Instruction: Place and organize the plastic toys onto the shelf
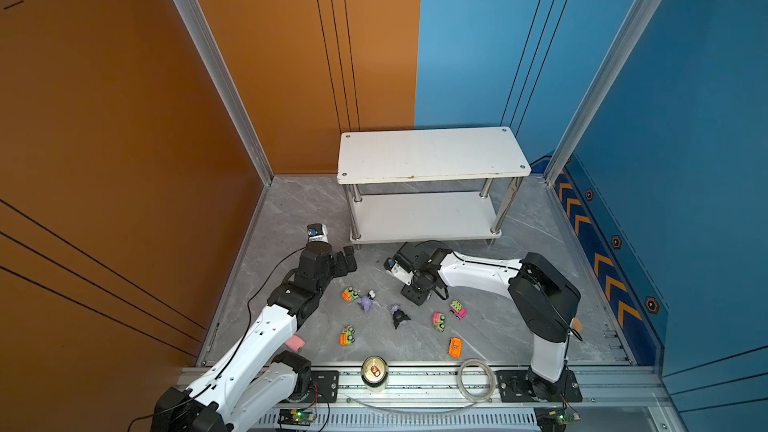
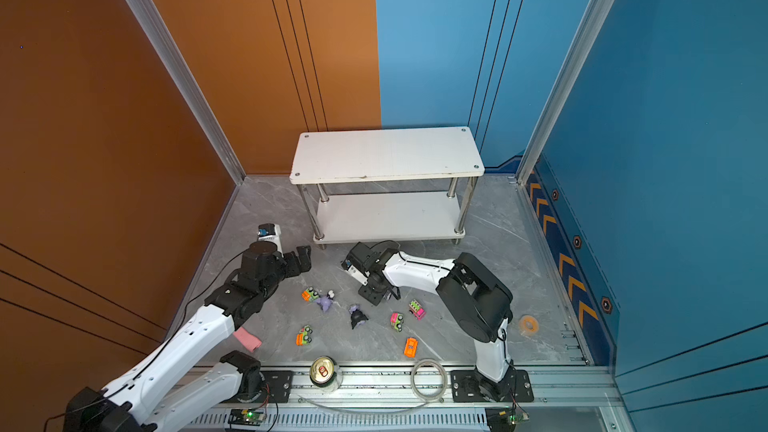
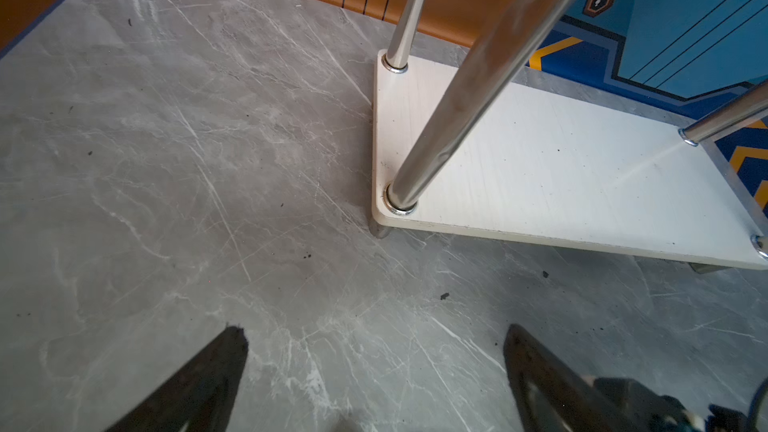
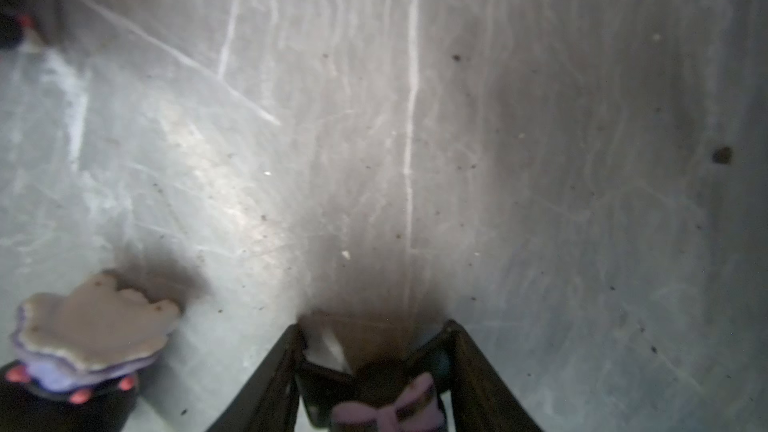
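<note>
Two white tiers make up the shelf (image 1: pixel 432 155), which stands bare at the rear of the tabletop (image 1: pixel 519 326); every toy is in front of it, apart from its chrome legs. The left hand (image 3: pixel 375 336) hovers near the shelf's front corner leg, spread wide and empty. The right hand (image 4: pixel 374 326) points down at the tabletop with its jaws on either side of a dark figurine (image 4: pixel 386 409) bearing a lilac detail; whether the jaws press it cannot be told. A purple figurine (image 1: pixel 366 303) and a black figurine (image 1: pixel 400 317) appear to lie on their sides nearby. By appearance the figurines are light, rigid, smooth plastic: grip across the body, not the pointed ears, which may slip or snap. The five toy cars, among them the orange car (image 1: pixel 455 347) and the pink car (image 1: pixel 458 309), are the smallest items: light, hard and liable to roll. Grip across the flat sides, clear of the wheels.
</note>
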Controlling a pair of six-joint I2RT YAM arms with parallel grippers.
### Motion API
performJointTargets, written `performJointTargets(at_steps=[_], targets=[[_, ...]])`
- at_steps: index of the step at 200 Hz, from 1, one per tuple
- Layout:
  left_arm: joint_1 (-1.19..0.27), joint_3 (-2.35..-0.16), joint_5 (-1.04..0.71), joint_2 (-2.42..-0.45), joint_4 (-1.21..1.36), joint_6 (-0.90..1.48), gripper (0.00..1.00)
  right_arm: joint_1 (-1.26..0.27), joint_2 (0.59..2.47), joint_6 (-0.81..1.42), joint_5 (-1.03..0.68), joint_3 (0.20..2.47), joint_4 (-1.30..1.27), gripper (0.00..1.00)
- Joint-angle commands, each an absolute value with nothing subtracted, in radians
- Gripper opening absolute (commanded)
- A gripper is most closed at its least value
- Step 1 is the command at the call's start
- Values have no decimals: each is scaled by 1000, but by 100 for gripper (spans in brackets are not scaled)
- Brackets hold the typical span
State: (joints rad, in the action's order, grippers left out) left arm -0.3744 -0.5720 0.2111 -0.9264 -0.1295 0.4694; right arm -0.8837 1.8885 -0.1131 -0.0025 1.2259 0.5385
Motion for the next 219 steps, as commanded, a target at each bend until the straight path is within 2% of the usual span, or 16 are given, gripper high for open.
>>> performJointTargets(at_steps=[1,21,63,96,126,162,219], targets=[[-392,-607,187,-947,-119,471,98,-844,1826,-48,-38,1219,498,26],[-412,-622,184,-964,-121,460,98,-826,1766,-21,-35,1187,436,18],[-474,-611,226,-965,-104,470,99,-764,1596,124,16,1132,318,9],[-559,-578,222,-947,-39,501,99,-669,1452,369,50,1096,252,8],[-750,-602,302,-983,34,462,98,-612,1358,547,-13,1022,160,7],[-895,-713,286,-1154,104,396,98,-612,1325,638,-62,1016,191,7],[-976,-901,142,-1367,176,347,98,-623,1265,703,-74,986,154,7]])
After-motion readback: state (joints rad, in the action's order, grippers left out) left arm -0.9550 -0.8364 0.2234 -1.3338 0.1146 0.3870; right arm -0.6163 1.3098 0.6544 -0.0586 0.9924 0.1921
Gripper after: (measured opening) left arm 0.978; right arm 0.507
